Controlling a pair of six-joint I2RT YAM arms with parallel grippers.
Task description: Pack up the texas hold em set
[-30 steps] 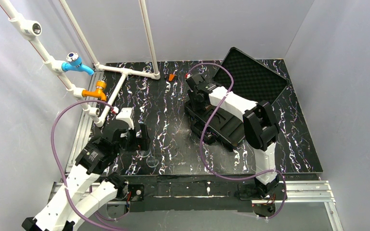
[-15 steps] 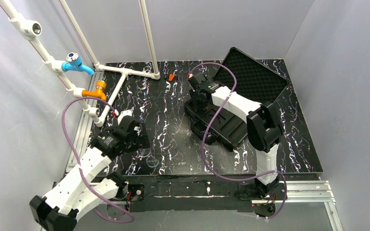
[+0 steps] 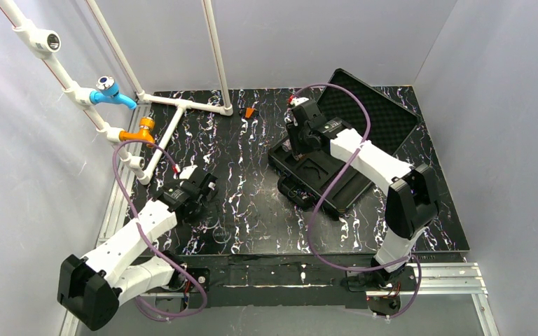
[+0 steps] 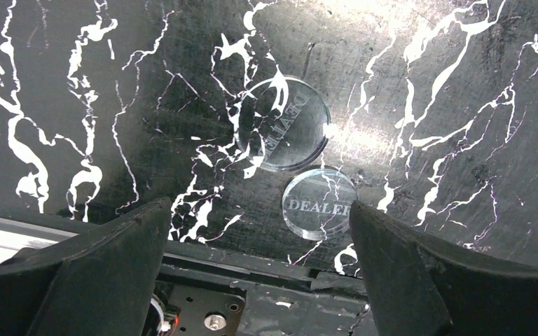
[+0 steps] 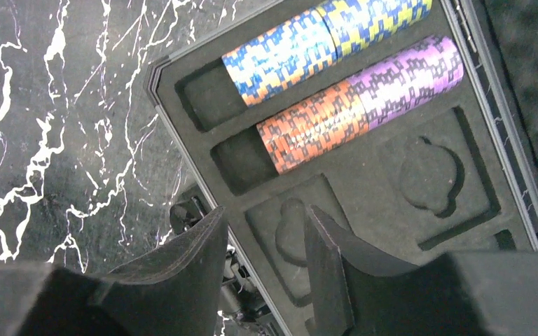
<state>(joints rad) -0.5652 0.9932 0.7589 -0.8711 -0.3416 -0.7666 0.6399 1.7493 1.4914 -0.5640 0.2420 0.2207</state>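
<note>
The black case (image 3: 336,190) lies open right of centre, its egg-crate foam lid (image 3: 375,115) tipped back. In the right wrist view its moulded tray (image 5: 364,175) holds a blue-and-yellow chip stack (image 5: 280,56), a yellow-and-blue one (image 5: 371,17), an orange one (image 5: 315,126) and a purple one (image 5: 406,77). My right gripper (image 3: 300,145) (image 5: 263,234) hovers over the tray's near-left corner, open by a narrow gap, nothing between its fingers. My left gripper (image 3: 203,203) (image 4: 263,238) hangs wide open over two clear DEALER discs (image 4: 282,124) (image 4: 319,203), empty.
A white pipe frame (image 3: 182,105) with a blue valve (image 3: 108,91) and an orange valve (image 3: 140,131) stands at the back left. A small orange piece (image 3: 250,112) lies at the back. The table's near metal edge (image 4: 252,294) shows under the left gripper.
My right gripper has moved back and to the right over the case, and its jaws have spread a little. My left arm has folded in, lowering its gripper towards the table.
</note>
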